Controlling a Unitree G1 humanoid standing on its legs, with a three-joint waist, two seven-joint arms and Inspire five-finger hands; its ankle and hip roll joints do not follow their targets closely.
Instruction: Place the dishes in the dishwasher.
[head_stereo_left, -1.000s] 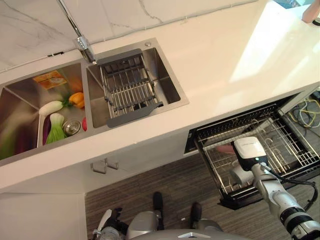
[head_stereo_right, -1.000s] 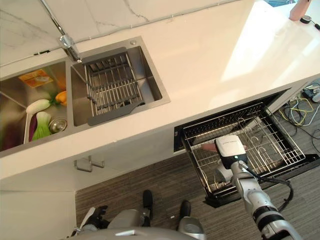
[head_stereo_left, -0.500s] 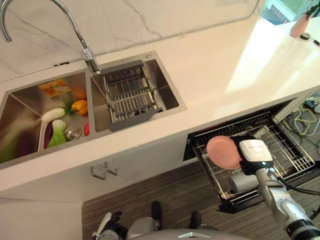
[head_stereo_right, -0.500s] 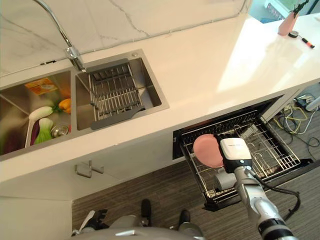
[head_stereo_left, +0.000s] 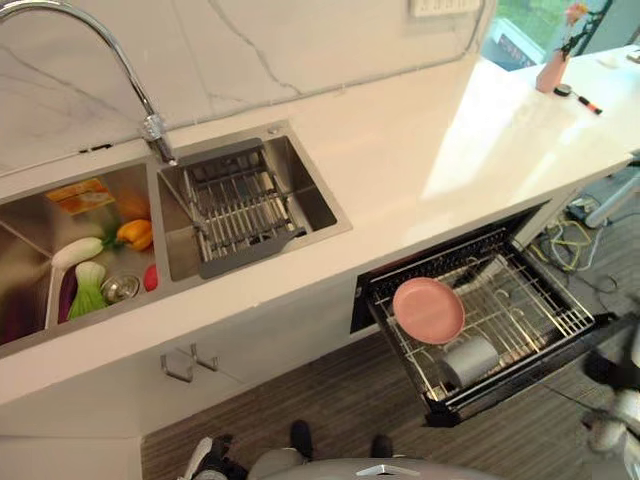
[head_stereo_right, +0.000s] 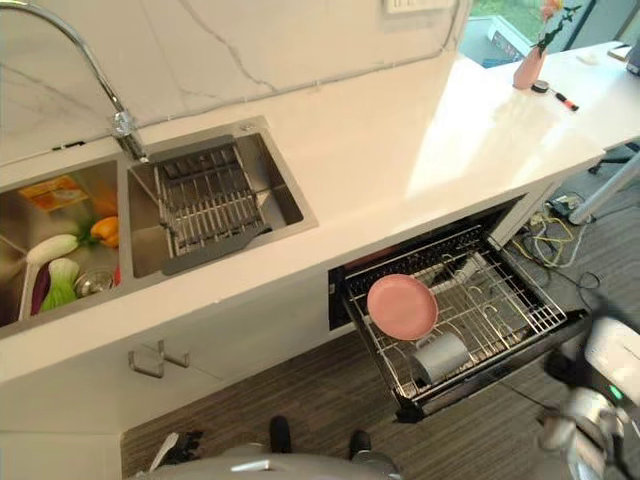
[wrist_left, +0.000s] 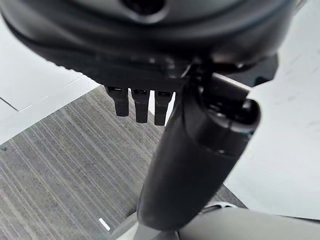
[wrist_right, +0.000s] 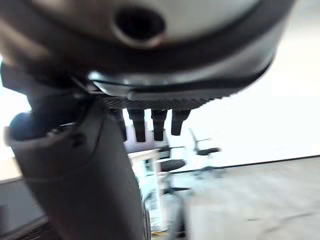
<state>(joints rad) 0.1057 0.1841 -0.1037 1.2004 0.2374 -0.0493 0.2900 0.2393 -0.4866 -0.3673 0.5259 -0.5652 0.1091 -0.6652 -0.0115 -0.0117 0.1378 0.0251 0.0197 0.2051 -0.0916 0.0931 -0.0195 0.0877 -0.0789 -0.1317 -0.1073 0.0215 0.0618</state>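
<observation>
Pink plate leans tilted in pulled-out dishwasher rack; grey cup beside it

Pink plate and cup in rack's left half

Wall: white marble-look panel with grey veins behind the counter; pale socket plate set into it.
Counter: long white worktop, brightly lit toward the right end.
Sink: double steel basin sunk in the counter, curved tap at its back edge.
Cabinet: white front below the sink, metal handle on it.
Floor: grey-brown striped carpet.
Window: bright opening past the counter's far right end.
Far room: office chairs on a pale floor, seen in the right wrist view.
</observation>
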